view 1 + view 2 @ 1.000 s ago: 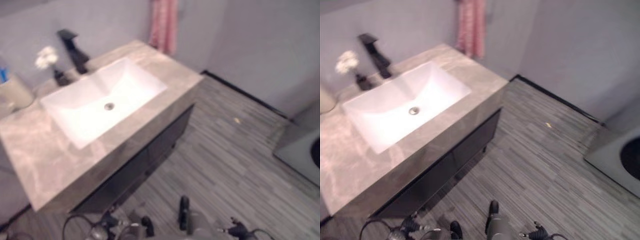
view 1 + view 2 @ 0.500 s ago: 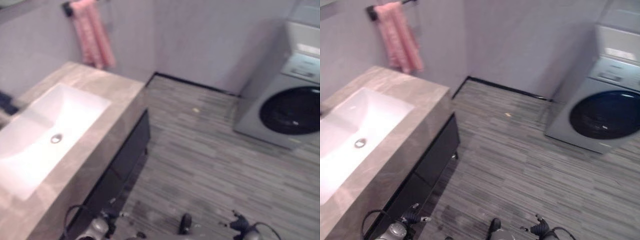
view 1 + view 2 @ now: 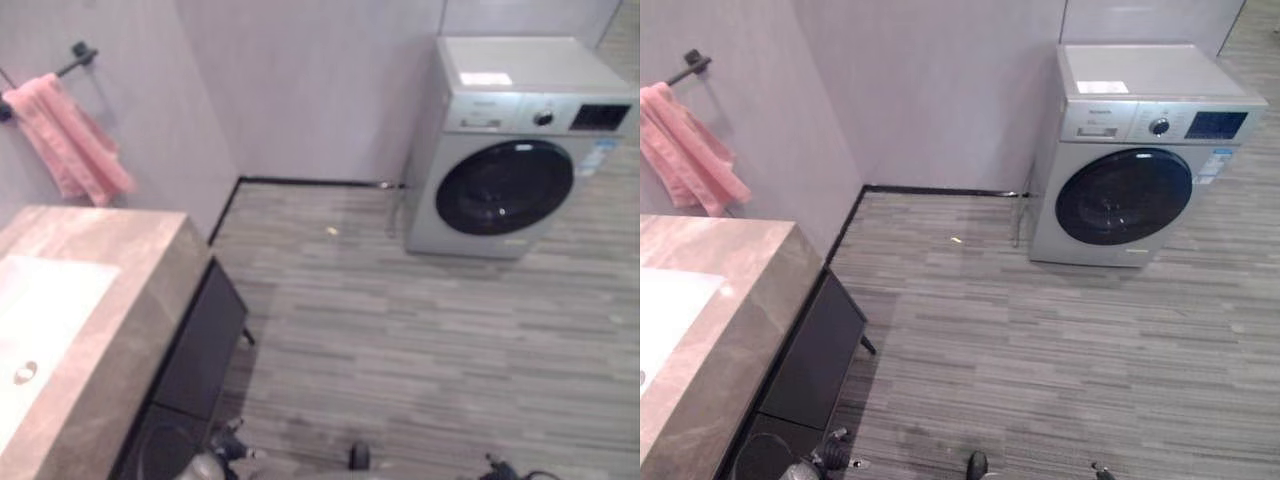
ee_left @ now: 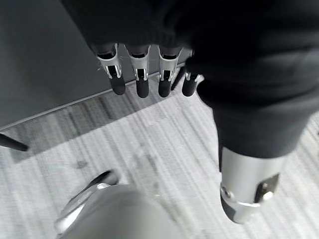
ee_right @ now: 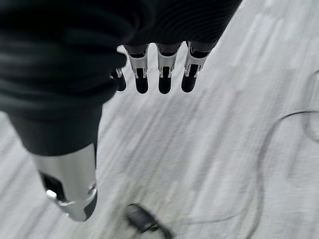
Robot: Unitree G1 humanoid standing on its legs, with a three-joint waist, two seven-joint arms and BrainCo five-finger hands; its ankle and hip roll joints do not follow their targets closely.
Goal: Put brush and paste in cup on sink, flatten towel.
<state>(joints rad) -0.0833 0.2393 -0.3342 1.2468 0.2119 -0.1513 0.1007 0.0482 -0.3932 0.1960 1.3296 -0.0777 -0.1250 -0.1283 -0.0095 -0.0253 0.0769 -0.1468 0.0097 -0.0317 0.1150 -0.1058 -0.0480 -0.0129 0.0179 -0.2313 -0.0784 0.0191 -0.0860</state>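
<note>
A pink towel (image 3: 68,140) hangs bunched from a black bar on the wall at the left, above the far end of the vanity. The white sink (image 3: 45,295) is cut off by the left edge, set in a grey marble counter (image 3: 135,285). My left hand (image 4: 142,74) hangs over the wood-look floor beside the dark cabinet front, its fingers straight and holding nothing. My right hand (image 5: 164,69) hangs over the floor and a black cable, also with straight fingers and nothing in it.
A silver front-loading washing machine (image 3: 505,150) stands against the back wall at the right. A dark cabinet (image 3: 195,340) sits under the counter. Striped grey floor (image 3: 400,330) stretches between the vanity and the machine, with a small yellowish speck (image 3: 331,231) near the wall.
The camera has swung to the right: the sink has slid to the left edge, the faucet, flowers and cup have left the picture, and the washing machine has come in.
</note>
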